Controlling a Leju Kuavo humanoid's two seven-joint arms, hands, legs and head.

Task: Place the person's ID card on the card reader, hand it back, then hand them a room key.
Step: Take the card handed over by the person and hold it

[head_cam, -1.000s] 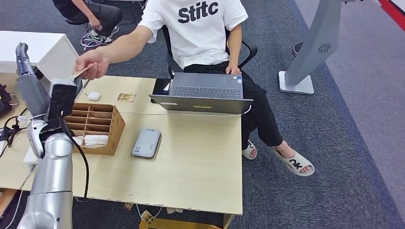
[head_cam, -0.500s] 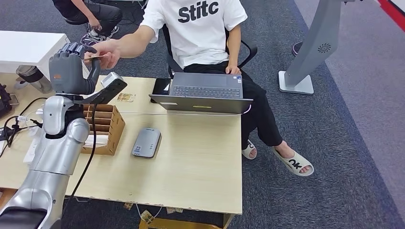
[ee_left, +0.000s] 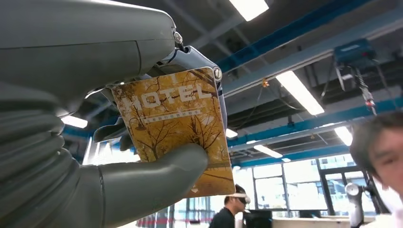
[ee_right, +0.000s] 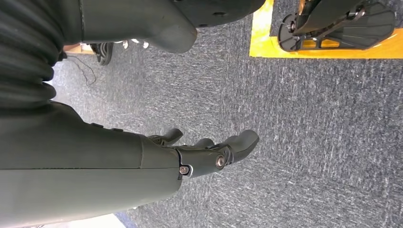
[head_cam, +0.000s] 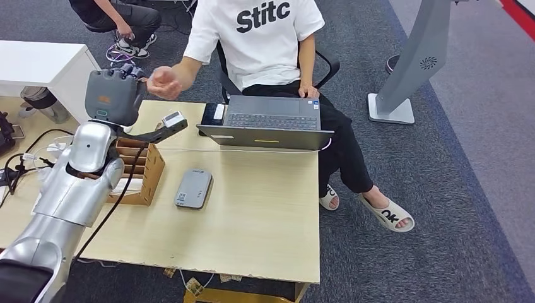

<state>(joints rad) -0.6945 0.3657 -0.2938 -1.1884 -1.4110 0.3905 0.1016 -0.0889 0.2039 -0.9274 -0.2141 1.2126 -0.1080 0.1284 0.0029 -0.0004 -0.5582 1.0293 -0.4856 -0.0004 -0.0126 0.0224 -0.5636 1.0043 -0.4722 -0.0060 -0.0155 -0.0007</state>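
The left hand [head_cam: 113, 96] pinches a golden-brown hotel card [ee_left: 178, 126] (printed with autumn trees) between thumb and fingers, raised beyond the grey rectangular card reader [head_cam: 193, 188] on the wooden counter [head_cam: 265, 214], just beside the person's hand [head_cam: 163, 82]. The right hand [ee_right: 209, 154] holds nothing, fingers loosely apart, above grey carpet [ee_right: 309, 142].

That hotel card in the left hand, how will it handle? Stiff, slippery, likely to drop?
The card looks flat and unbent under the thumb, so probably stiff plastic. Its printed face seems glossy, so it may slide if the left robot hand eases its pinch. It looks thin, likely light; the person's hand could probably pull it free easily.
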